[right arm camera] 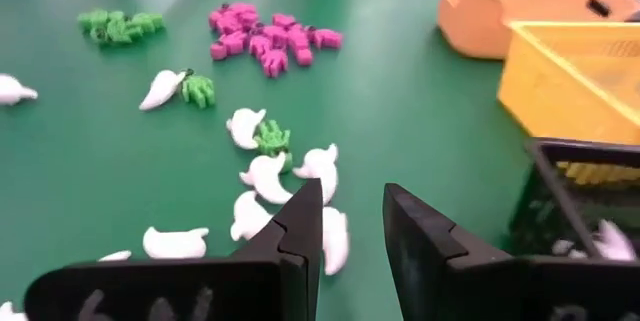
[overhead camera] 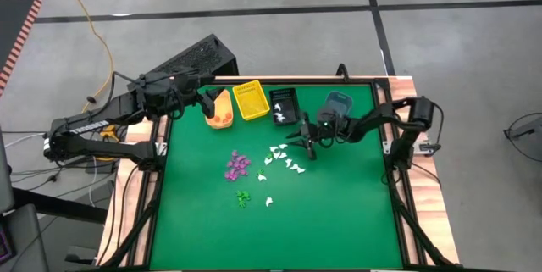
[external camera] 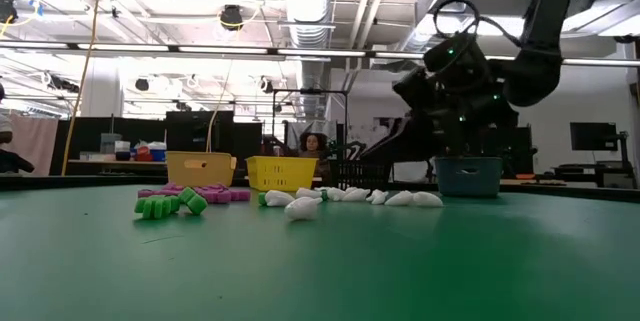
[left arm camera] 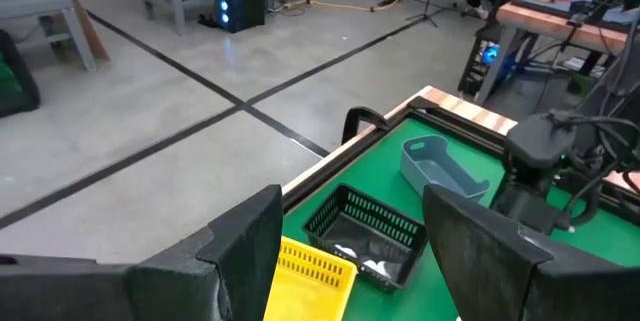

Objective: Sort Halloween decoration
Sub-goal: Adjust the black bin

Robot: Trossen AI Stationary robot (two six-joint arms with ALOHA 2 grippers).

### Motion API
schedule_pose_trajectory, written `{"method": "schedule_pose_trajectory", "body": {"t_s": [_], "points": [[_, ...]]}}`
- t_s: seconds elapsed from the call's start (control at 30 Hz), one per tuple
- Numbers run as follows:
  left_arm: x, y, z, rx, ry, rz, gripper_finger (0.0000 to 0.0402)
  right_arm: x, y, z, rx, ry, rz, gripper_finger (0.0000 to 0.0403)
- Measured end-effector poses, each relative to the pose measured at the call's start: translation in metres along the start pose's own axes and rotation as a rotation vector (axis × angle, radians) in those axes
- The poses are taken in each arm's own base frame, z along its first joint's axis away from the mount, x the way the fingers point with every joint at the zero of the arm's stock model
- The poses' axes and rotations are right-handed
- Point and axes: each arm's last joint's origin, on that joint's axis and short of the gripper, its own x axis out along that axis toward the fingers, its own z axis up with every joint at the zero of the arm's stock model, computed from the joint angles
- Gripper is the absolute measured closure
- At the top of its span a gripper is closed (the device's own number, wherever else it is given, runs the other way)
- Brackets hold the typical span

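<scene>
While the left end effector (overhead camera: 206,101) hung spread over the orange bin (overhead camera: 221,116), the right end effector (right arm camera: 345,226) hovered, narrowly parted, above white ghosts (right arm camera: 268,176).

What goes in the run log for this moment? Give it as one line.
left gripper: open, above orange bin | right gripper: open, over white trinkets | black bin: some white pieces inside

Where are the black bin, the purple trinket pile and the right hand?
black bin (left arm camera: 365,233): left wrist view, mesh side wall.
purple trinket pile (right arm camera: 265,36): right wrist view, middle of the cluster.
right hand (right arm camera: 352,223): right wrist view, gap between the fingertips.
</scene>
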Motion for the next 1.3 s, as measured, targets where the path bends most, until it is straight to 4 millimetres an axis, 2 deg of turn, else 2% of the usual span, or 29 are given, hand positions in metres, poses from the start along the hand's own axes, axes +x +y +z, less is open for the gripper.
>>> {"method": "schedule_pose_trajectory", "body": {"t_s": [0.37,0.73,0.93,1.07,1.3], "points": [[0.000,0.000,0.000,0.011,0.002,-0.004,0.0170,0.022,-0.003,-0.009,-0.014,0.054,0.046,0.0294],[0.000,0.000,-0.002,0.018,0.016,0.000,0.0170,0.027,-0.005,-0.006,0.007,0.080,0.065,0.0218],[0.000,0.001,-0.003,0.029,0.028,0.012,0.0170,0.026,-0.005,-0.004,0.045,0.086,0.064,0.0207],[0.000,0.001,-0.003,0.039,0.028,0.012,0.0170,0.019,-0.006,0.007,0.044,0.080,0.059,0.0212],[0.000,0.001,-0.004,0.053,0.035,0.016,0.0170,-0.005,-0.006,0.041,0.034,0.061,-0.003,0.0225]]}}
